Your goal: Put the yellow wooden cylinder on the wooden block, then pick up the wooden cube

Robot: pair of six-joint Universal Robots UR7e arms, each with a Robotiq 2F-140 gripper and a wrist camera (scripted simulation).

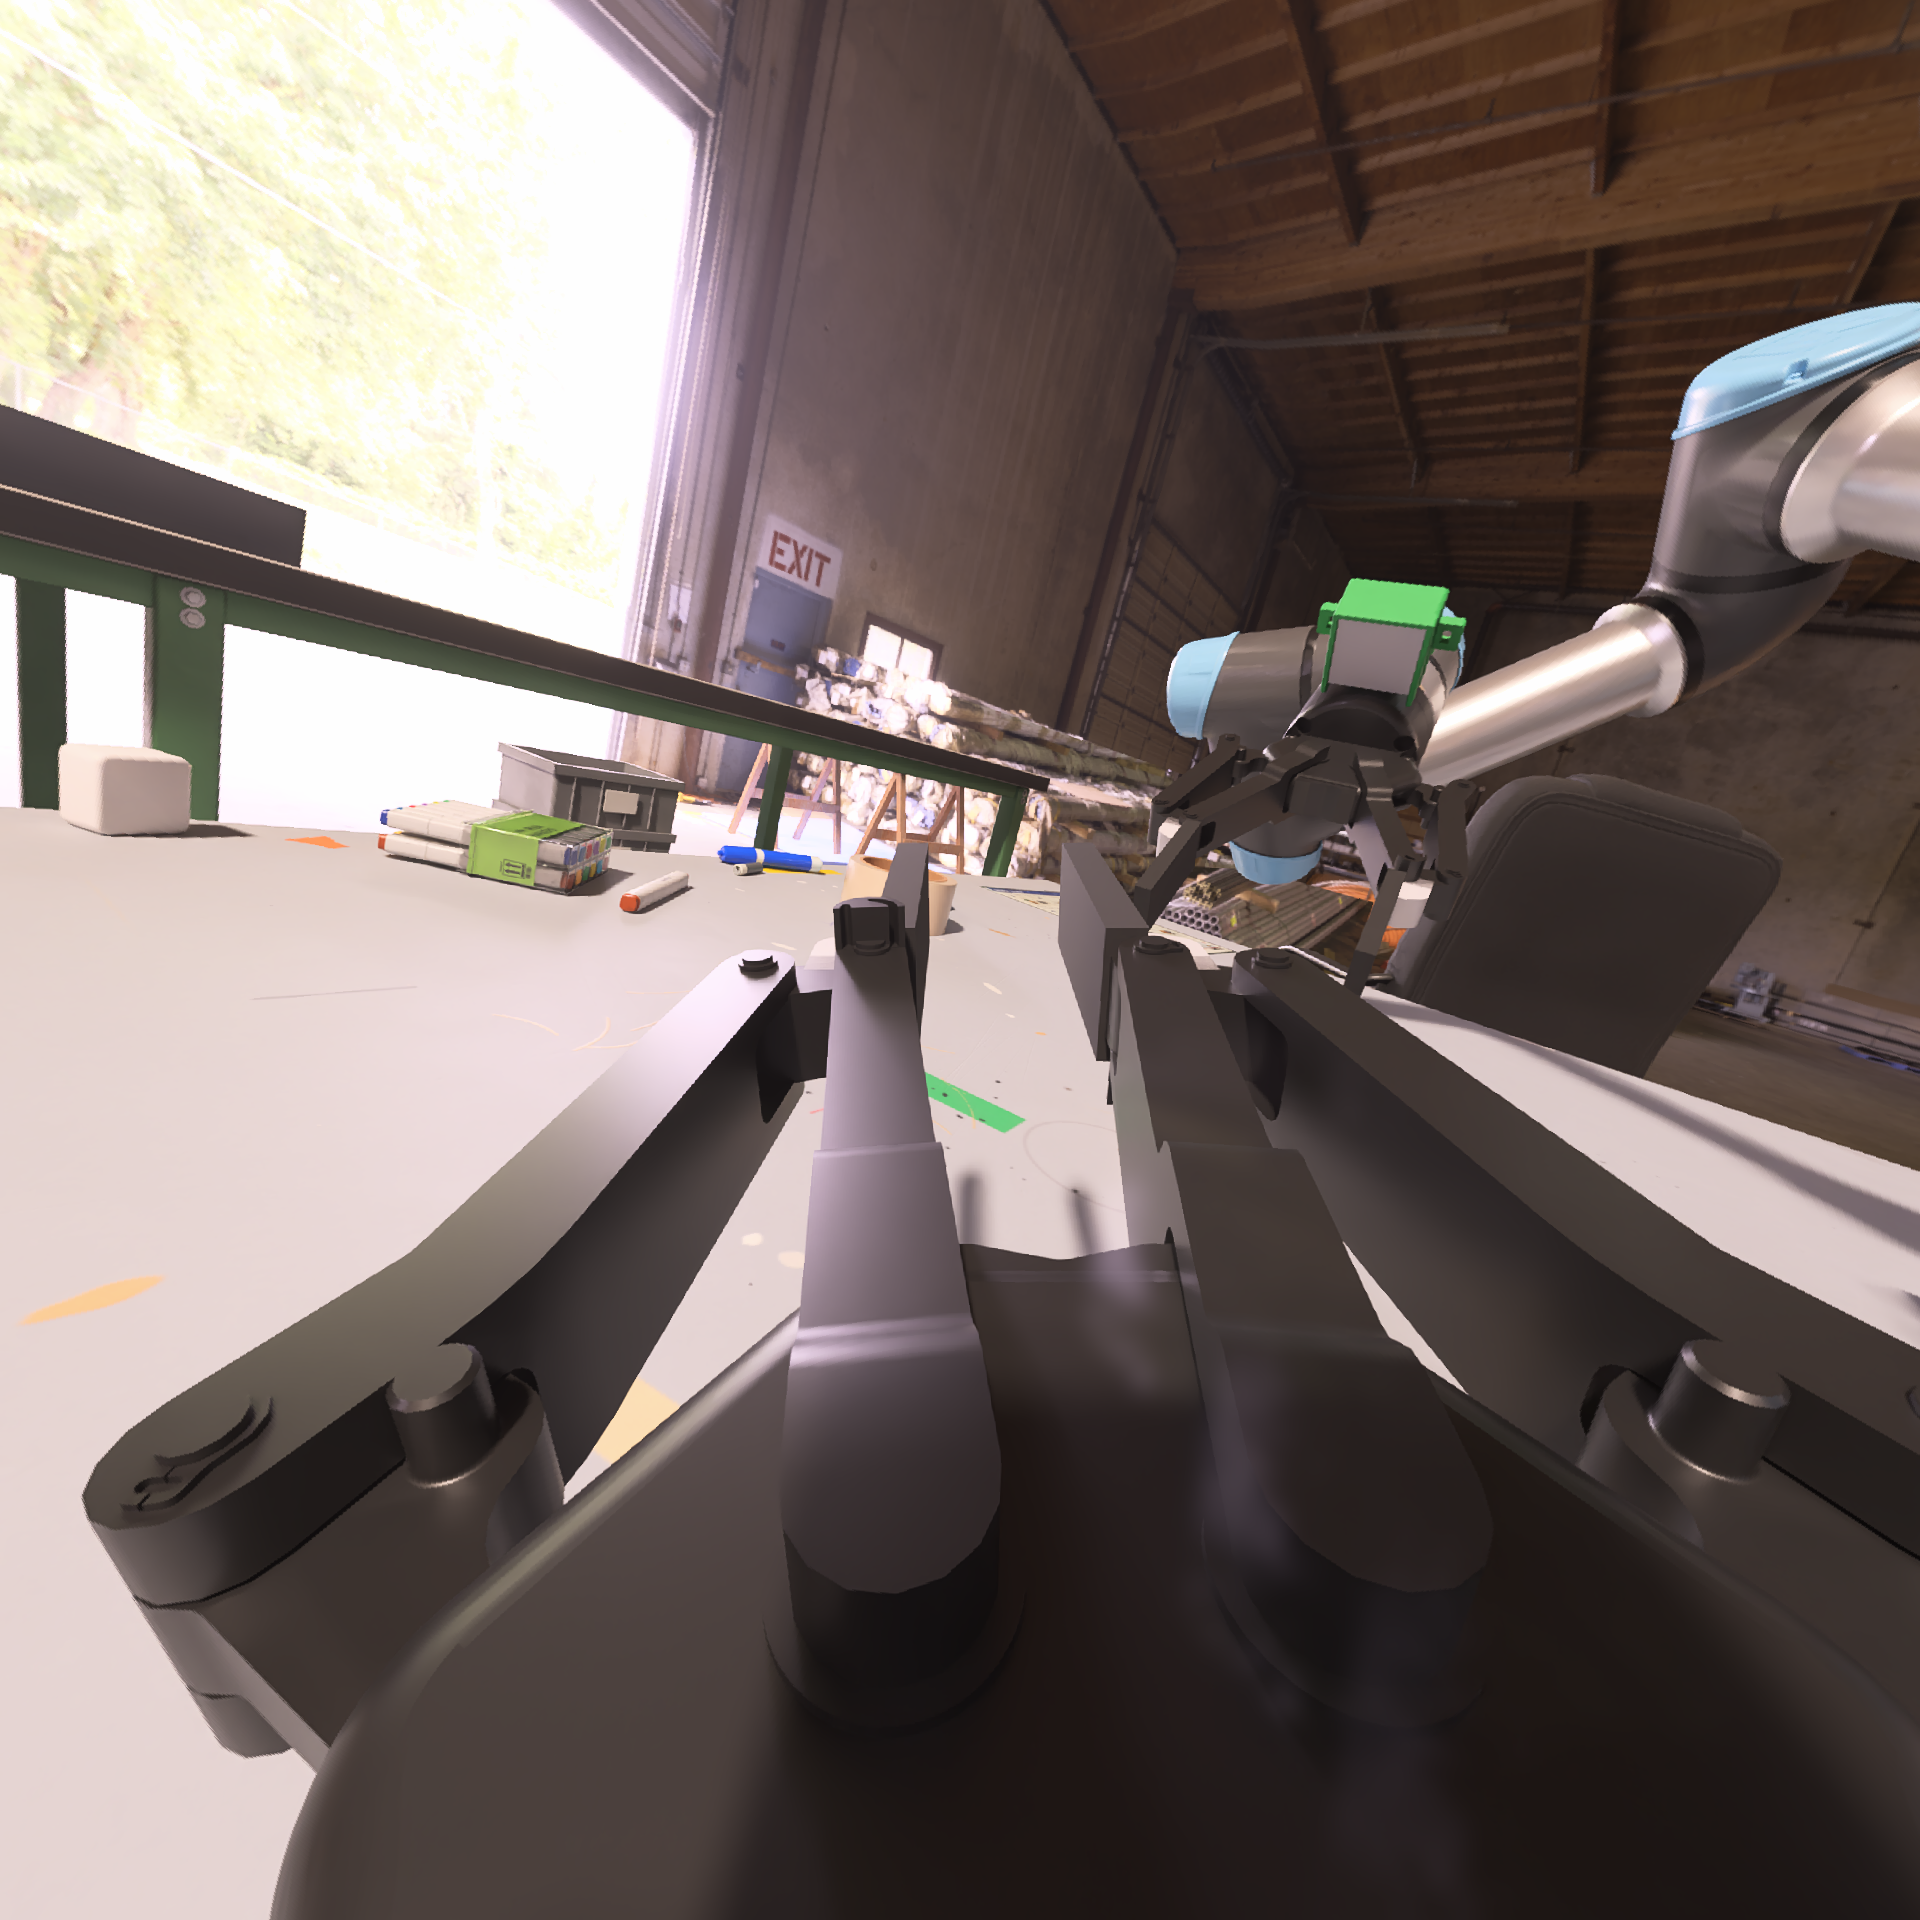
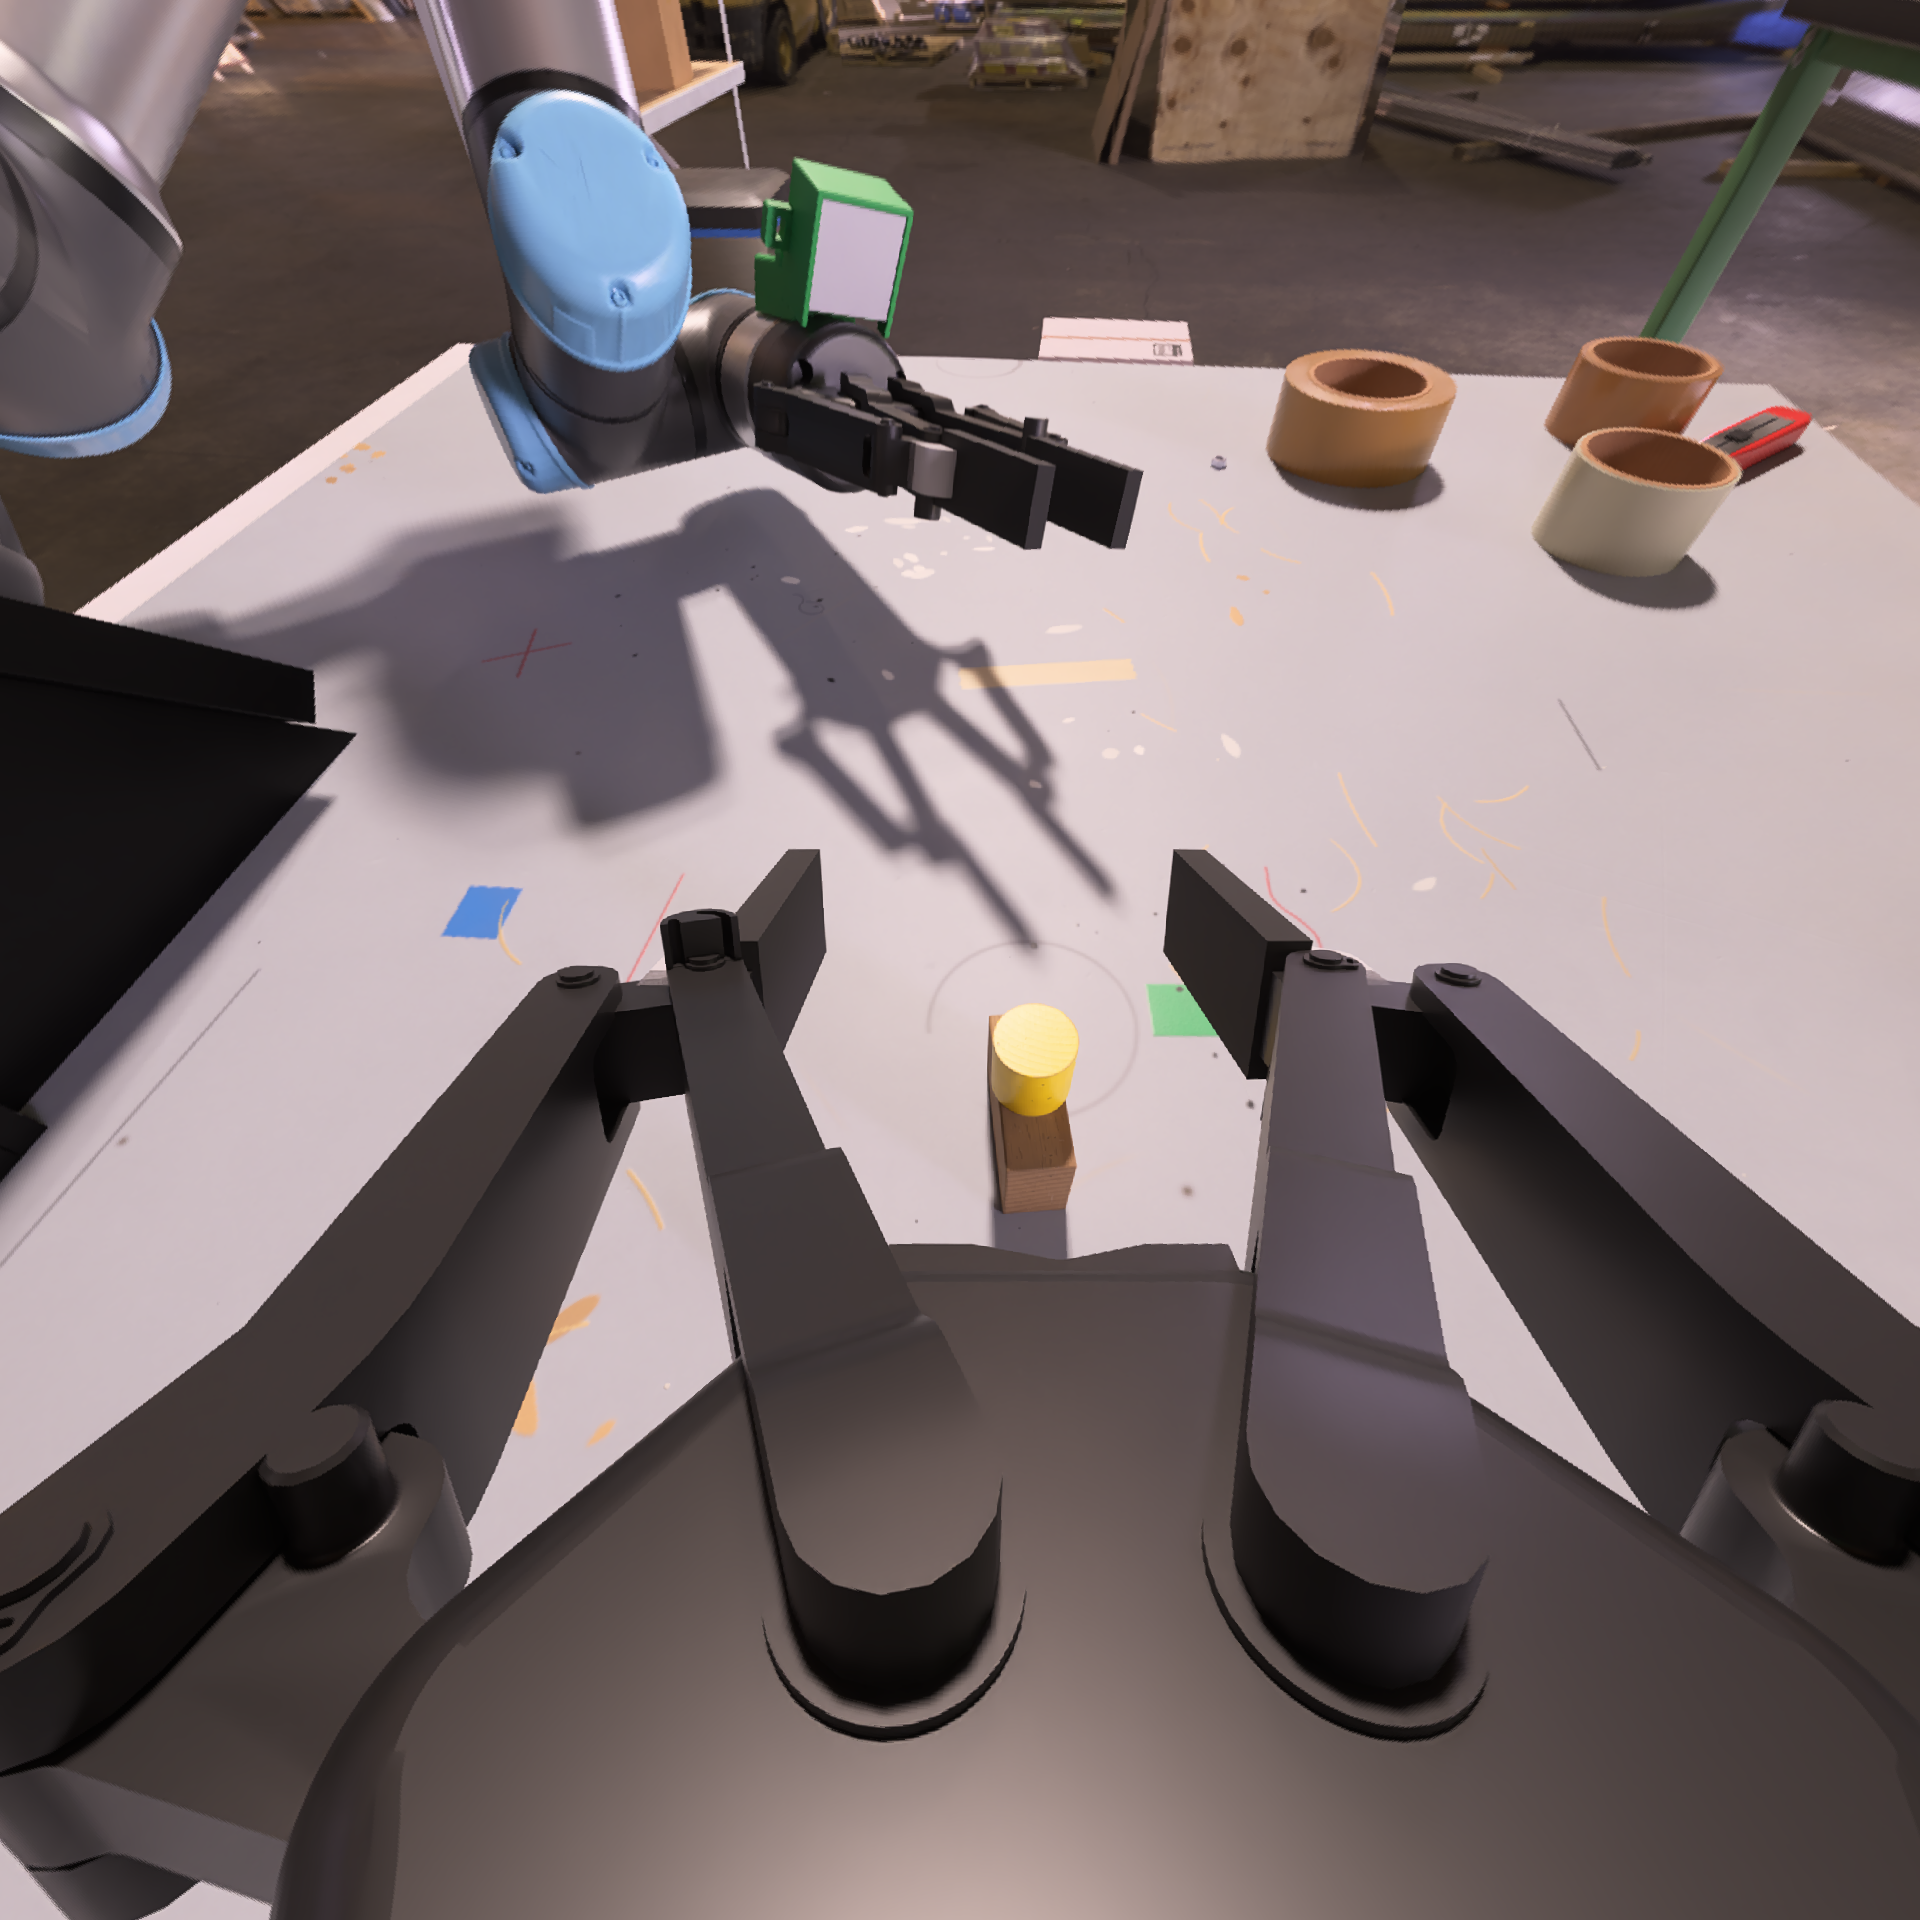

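Observation:
The yellow wooden cylinder (image 2: 1034, 1051) stands upright on the wooden block (image 2: 1035, 1162) on the grey table (image 2: 1351, 727). My right gripper (image 2: 1003, 930) is open and empty, held above the stack with a finger on each side, apart from it. It also shows in the left wrist view (image 1: 1288, 904), far right. My left gripper (image 1: 992, 894) is low over the table with the jaws a narrow gap apart and nothing between them. It also shows in the right wrist view (image 2: 1081, 504), beyond the stack. I see no wooden cube in either view.
Three tape rolls (image 2: 1361, 416) (image 2: 1636, 390) (image 2: 1636, 499) and a red knife (image 2: 1761, 431) lie at the far right. A marker box (image 1: 499, 842), grey crate (image 1: 587, 795), white block (image 1: 125, 790) and loose markers (image 1: 774, 859) sit ahead of the left gripper. A black object (image 2: 135, 790) is on the left.

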